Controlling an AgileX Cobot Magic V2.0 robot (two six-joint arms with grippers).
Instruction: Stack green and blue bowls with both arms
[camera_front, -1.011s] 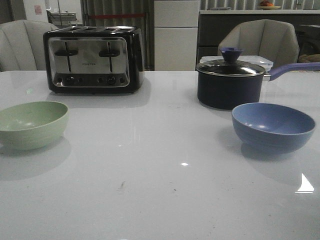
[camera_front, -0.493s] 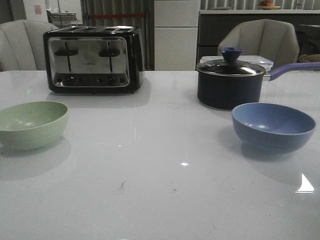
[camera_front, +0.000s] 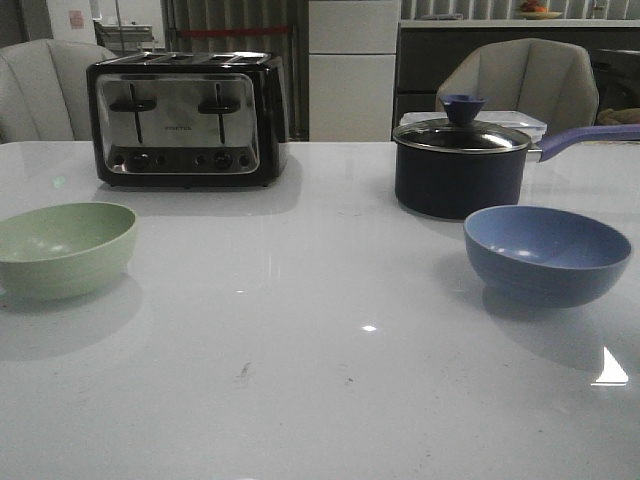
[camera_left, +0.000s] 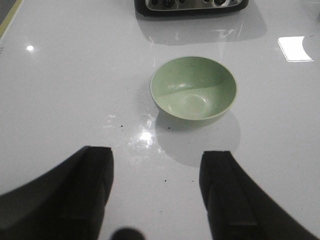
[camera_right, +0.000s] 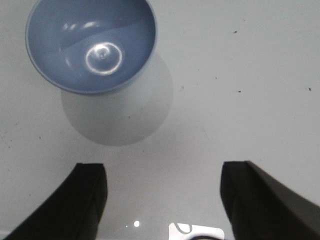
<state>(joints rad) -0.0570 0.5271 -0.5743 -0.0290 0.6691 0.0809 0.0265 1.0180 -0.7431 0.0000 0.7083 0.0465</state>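
Note:
The pale green bowl (camera_front: 62, 248) sits empty and upright on the white table at the left; it also shows in the left wrist view (camera_left: 193, 89). The blue bowl (camera_front: 546, 253) sits empty and upright at the right, in front of the saucepan; it also shows in the right wrist view (camera_right: 91, 44). My left gripper (camera_left: 156, 192) is open and empty above bare table, short of the green bowl. My right gripper (camera_right: 162, 197) is open and empty above bare table, short of the blue bowl. Neither gripper shows in the front view.
A black and chrome toaster (camera_front: 185, 120) stands at the back left. A dark navy saucepan (camera_front: 460, 165) with a glass lid and a handle pointing right stands just behind the blue bowl. Chairs stand behind the table (camera_front: 320, 330).

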